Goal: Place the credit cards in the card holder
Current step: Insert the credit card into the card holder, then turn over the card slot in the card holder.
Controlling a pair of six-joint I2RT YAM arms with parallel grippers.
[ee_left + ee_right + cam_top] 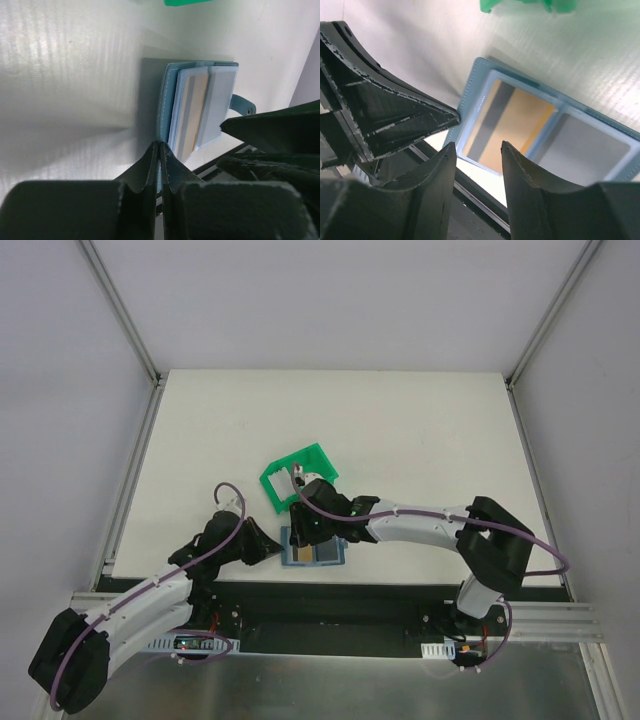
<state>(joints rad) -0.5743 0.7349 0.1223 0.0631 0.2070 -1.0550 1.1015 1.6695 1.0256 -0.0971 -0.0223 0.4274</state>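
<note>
While the card holder (315, 554) lies open and flat at the very near edge of the white worktop (400, 430), its near border sits just beside the dark base rail (330, 605), so almost no surface shows on that side. Its left border is pinched between the pressed-together fingers of the left end effector (160, 148), which comes in low from the left. Two pockets face up: a tan-gold card (520, 125) sits in the left one and a grey-white card (585, 145) in the right, each framed by the paler blue pocket rims. A teal strap tab (245, 105) sticks out past the holder's right border. The right end effector (478, 147) hangs over the left pocket with its fingers spread and nothing between them, its tips close to the left end effector's tip. The green bin (290, 462) stands tilted just beyond the holder, near the right wrist. Past the bin and out to both side edges, broad white worktop extends
</note>
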